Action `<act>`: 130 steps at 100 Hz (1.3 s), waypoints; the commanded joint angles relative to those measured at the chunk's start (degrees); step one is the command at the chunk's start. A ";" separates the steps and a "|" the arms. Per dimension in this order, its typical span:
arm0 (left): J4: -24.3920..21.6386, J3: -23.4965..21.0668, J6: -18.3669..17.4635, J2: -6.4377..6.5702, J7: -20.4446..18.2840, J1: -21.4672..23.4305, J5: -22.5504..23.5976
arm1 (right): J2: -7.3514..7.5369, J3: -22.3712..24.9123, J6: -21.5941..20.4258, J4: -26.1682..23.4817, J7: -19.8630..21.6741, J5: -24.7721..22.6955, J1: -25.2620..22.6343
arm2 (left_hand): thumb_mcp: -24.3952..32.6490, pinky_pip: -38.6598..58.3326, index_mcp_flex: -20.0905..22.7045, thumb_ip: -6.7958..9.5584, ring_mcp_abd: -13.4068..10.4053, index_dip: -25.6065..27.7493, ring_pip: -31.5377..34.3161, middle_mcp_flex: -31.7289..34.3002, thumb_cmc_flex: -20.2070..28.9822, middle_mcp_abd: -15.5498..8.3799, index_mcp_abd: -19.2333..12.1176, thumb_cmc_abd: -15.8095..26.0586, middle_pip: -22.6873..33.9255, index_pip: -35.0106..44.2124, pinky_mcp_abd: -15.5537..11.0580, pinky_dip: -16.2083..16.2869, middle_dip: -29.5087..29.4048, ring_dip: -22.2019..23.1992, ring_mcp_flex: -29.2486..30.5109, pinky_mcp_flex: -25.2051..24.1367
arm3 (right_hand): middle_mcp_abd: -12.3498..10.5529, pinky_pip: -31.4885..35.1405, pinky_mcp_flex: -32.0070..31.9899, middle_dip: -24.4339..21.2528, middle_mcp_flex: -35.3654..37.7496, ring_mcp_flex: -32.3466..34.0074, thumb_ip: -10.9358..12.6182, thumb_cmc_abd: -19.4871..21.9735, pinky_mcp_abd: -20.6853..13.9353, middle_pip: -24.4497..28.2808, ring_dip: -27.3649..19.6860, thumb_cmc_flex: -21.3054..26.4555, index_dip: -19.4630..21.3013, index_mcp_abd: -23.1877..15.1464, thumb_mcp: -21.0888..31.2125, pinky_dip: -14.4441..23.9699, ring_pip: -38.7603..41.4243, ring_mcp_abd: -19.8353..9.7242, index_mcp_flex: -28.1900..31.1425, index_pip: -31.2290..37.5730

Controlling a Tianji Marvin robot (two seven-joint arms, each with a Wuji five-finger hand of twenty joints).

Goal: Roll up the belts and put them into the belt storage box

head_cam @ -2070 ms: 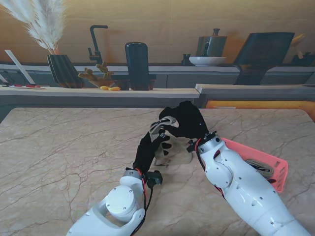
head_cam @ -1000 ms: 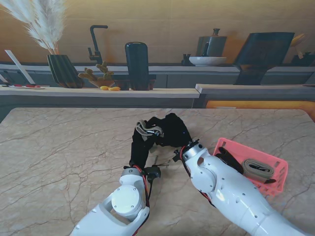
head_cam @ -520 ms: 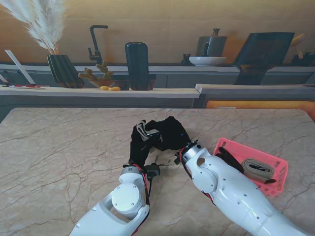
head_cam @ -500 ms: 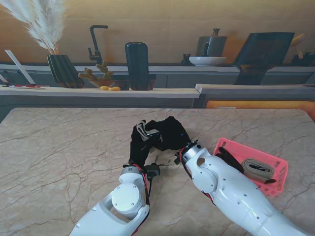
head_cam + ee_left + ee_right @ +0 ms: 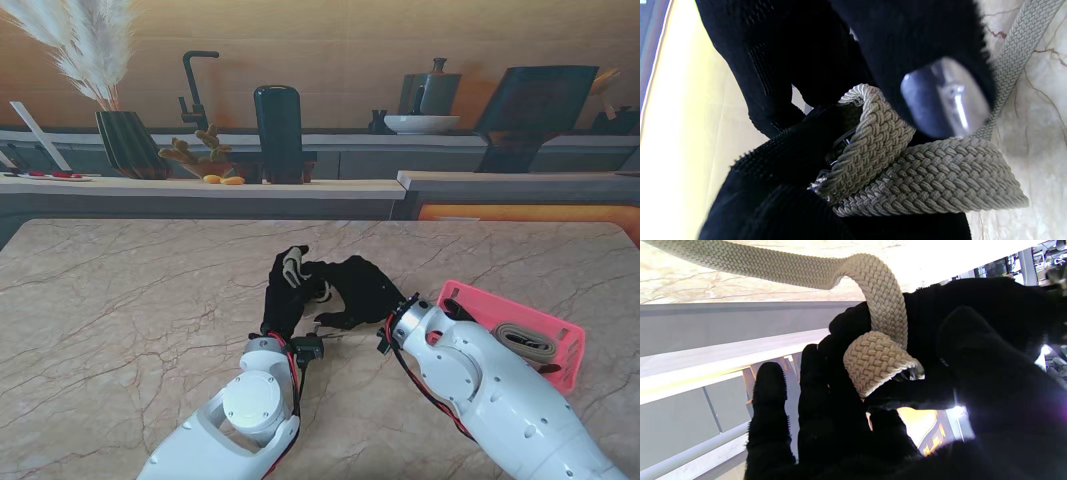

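Beige braided webbing, the woven belt (image 5: 293,266), sits pinched between 2 black-gloved hands over the middle of the marble desk (image 5: 120,300). In the stand's view the left hand (image 5: 285,290) reaches away from me and grasps the belt's curled end near its fingertips; the left wrist view shows the coil (image 5: 907,173) pressed between gloved fingers (image 5: 800,160), with a strap tail running off across the marble. The right hand (image 5: 360,290) meets it from the right, touching the same bundle. Its wrist view shows the belt's end loop (image 5: 875,361) clamped between the thumb and fingers (image 5: 853,330), the rest of the strap trailing away over the desk. To the right, partly hidden behind the right forearm, stands the pink belt storage box (image 5: 555,335), and inside it lies 1 rolled tan belt (image 5: 525,343). Box and right hand are close together.
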 commanded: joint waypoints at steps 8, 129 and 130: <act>-1.02 0.00 0.70 -0.37 -1.26 -1.20 1.87 | -0.30 1.22 -1.37 -1.84 -0.27 -0.16 -4.08 | -4.24 15.26 3.29 2.93 -5.35 4.03 8.32 8.86 6.87 -4.15 -4.55 5.14 -3.10 3.90 2.89 16.63 10.28 8.10 1.97 -6.74 | -7.46 -1.43 0.29 1.70 2.77 4.63 2.61 1.13 -0.69 3.11 2.07 -0.96 3.82 -17.10 0.95 1.77 4.16 -5.10 4.46 5.56; -1.86 -0.37 0.94 0.14 -3.65 -0.26 -1.73 | -2.07 7.89 9.81 -4.89 -14.21 -3.24 -12.11 | -24.06 11.13 16.65 5.88 -2.15 4.90 2.29 14.19 5.48 -4.43 -11.28 12.02 3.28 8.70 7.31 23.61 0.64 0.51 -2.18 -20.78 | -4.79 2.76 3.66 2.79 8.90 9.54 -1.29 9.44 1.38 10.91 5.22 6.58 -0.77 -16.14 -3.93 2.90 12.95 -2.27 12.45 18.38; -1.85 -0.35 0.93 0.09 -3.51 -0.27 -1.72 | -2.10 7.72 9.85 -4.75 -14.20 -3.10 -11.98 | -23.86 11.40 17.08 5.89 -1.97 4.77 2.63 14.35 4.63 -4.31 -11.19 11.57 3.54 8.76 7.21 23.70 0.56 0.61 -1.98 -20.62 | -4.76 2.80 3.68 2.80 8.92 9.56 -1.27 9.47 1.40 10.95 5.23 6.47 -0.77 -16.13 -3.98 2.90 13.00 -2.24 12.45 18.35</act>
